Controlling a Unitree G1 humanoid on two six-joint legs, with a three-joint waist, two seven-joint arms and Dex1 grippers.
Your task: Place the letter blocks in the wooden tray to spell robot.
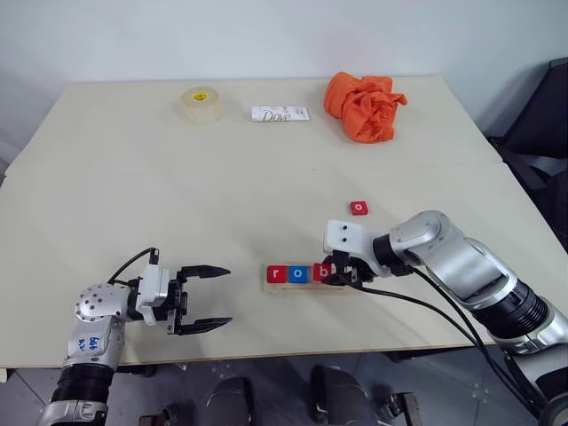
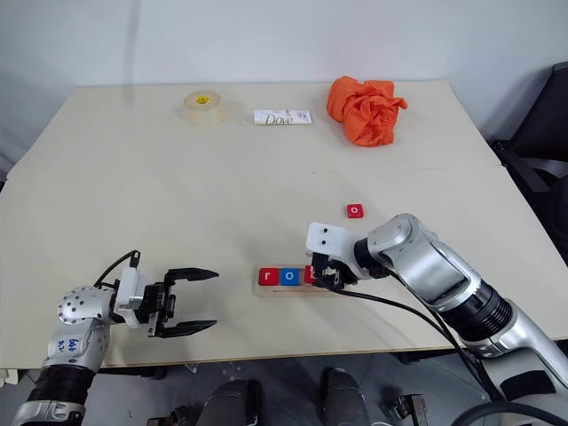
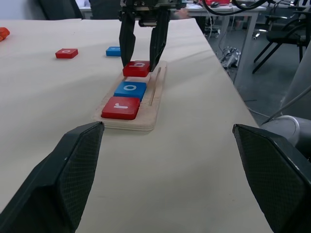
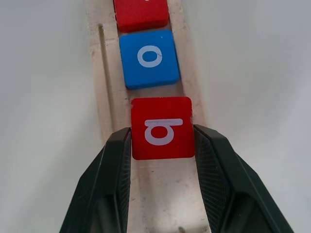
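**Third block gripped over the tray**

Centrally, near the front edge of the table [image 1: 106,177], we saw the wooden tray [image 3: 156,99] lying lengthwise from left to right. Its left end held the red "r" block [image 3: 121,107], and the blue "o" block [image 3: 130,90] sat just to the right of it in the same groove. We observed the right gripper [image 4: 163,141] closed on the red "b" block [image 4: 163,128], one black finger pressed against each of two opposite sides. That block sat over the groove just to the right of the blue "o", with a narrow gap of bare wood between the two; whether it rested on the wood or was held slightly above it we could not tell. We found the tray bare to the right of the "b".

A second red "o" block [image 1: 358,207] lay loose on the table, farther back and to the right of the tray. We glimpsed another blue block [image 3: 113,51] on the table beyond the tray in the left wrist view, its letter unreadable.

To the left of the tray, well apart from it, we noted the left gripper [image 1: 206,298] with its fingers spread wide and holding nothing, pointing to the right toward the tray.

Along the far edge we recorded a roll of tape [image 1: 201,103], a white Dove packet [image 1: 280,114] and a crumpled orange cloth [image 1: 364,105].
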